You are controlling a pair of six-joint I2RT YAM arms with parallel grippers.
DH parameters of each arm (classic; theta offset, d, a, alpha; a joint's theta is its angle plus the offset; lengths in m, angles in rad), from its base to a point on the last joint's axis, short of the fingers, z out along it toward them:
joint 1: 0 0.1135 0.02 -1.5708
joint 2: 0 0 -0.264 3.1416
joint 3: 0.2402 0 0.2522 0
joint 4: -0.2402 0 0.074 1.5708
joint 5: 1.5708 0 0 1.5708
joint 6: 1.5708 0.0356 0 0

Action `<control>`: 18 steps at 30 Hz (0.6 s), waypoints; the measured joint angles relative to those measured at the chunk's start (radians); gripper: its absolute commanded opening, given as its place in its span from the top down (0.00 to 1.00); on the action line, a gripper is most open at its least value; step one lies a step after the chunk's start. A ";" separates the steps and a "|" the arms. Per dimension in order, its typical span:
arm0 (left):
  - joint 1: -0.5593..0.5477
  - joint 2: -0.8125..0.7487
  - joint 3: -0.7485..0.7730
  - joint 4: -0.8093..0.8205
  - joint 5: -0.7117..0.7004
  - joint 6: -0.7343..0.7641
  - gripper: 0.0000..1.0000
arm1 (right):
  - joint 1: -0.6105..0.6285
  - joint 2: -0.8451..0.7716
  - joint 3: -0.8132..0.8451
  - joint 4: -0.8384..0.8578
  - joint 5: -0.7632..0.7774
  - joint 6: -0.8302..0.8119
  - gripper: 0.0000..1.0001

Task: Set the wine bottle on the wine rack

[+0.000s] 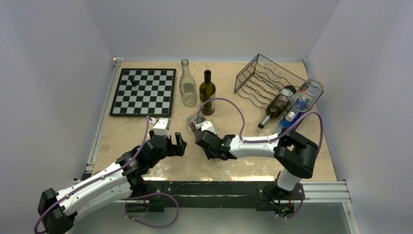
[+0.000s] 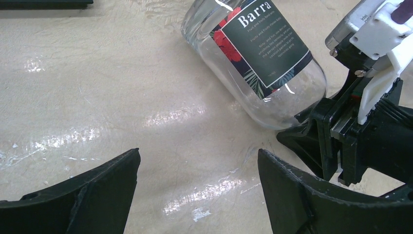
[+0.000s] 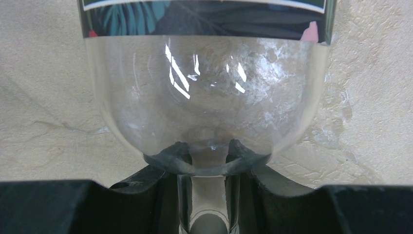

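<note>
Seen from above, the wine bottle [image 1: 194, 125] I am working on is mostly hidden behind my right gripper [image 1: 200, 132] and a loop of purple cable [image 1: 229, 105]. My right wrist view shows its rounded clear shoulder and the lower edge of a dark flowered label. A small dark thing on the chessboard [image 1: 143, 91] is too tiny to make out. The surface [image 1: 131, 139] is pale, scuffed and glossy, boxed in by plain grey-white walls [image 1: 53, 73]. At the back stand a clear bottle [image 1: 187, 87] and a dark green bottle [image 1: 207, 92]. The black wire wine rack [image 1: 260, 73] sits at the back right, with a dark bottle [image 1: 277, 105] and a clear bottle with blue inside [image 1: 304, 96] lying on it, necks pointing toward me. The wine bottle lies on its side mid-surface, well apart from the rack. My right gripper is partly closed, its tips at the bottle; I cannot tell whether they pinch anything. My left gripper [image 2: 198, 156] is spread wide and empty, just beside the bottle.
</note>
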 measured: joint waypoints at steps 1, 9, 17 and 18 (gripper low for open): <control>0.000 0.000 0.000 0.000 0.000 0.000 0.06 | 0.000 0.003 0.006 -0.007 0.002 0.000 1.00; 0.000 -0.026 0.000 -0.010 0.000 0.005 0.06 | -0.002 -0.071 0.007 -0.115 0.015 -0.020 1.00; 0.000 -0.036 0.000 -0.019 -0.001 0.008 0.06 | -0.006 -0.269 0.006 -0.326 -0.024 -0.048 1.00; 0.000 -0.036 0.000 -0.020 -0.001 0.008 0.06 | -0.006 -0.288 0.006 -0.344 -0.028 -0.051 1.00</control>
